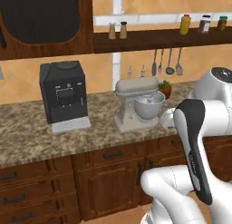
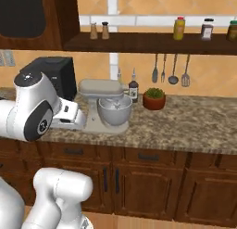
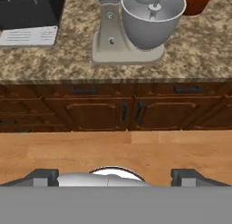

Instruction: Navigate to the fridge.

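At the left of the left base view a black coffee machine (image 1: 62,96) stands on the granite counter (image 1: 27,132); a stand mixer (image 1: 138,103) sits at centre, a potted plant (image 2: 154,98) further right. The gripper (image 3: 115,178) hangs wide open over wooden floor at the hand view's bottom, facing cabinet doors (image 3: 131,112). The fridge's place cannot be told.

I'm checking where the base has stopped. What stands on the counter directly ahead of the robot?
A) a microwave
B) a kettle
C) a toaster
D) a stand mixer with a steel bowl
D: a stand mixer with a steel bowl sits on the granite counter, right of the black coffee machine.
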Motion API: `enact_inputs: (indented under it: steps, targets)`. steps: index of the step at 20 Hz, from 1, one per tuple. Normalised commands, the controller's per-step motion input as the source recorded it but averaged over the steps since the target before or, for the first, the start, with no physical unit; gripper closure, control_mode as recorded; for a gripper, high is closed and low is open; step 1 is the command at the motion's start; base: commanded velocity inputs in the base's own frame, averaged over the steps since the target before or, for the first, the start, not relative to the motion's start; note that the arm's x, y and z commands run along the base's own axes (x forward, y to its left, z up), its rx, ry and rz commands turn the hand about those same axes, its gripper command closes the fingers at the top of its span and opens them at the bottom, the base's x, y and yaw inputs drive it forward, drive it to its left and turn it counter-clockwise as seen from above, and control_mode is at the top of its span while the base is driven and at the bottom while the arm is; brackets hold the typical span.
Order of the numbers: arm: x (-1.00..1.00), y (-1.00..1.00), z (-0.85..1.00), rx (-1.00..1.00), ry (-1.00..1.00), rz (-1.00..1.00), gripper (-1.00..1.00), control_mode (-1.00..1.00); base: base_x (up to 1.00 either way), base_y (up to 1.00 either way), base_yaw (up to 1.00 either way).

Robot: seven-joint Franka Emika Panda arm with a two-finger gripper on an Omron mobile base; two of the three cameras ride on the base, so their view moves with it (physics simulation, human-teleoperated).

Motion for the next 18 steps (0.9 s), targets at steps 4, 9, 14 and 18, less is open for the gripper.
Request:
enact_inputs:
  steps: [4,9,14,18]
  targets:
    - [0.0,0.0,0.0,0.0,0.0,0.0,-1.0,1.0,-0.04,-0.66,-0.76]
    - [0.0,0.0,0.0,0.0,0.0,0.0,-1.0,1.0,0.0,-0.19,-0.94]
    - [0.0,0.0,0.0,0.0,0.0,0.0,-1.0,1.0,0.0,-0.08,-0.97]
    - [0.0,0.0,0.0,0.0,0.0,0.0,-1.0,1.0,0.0,0.0,-1.0]
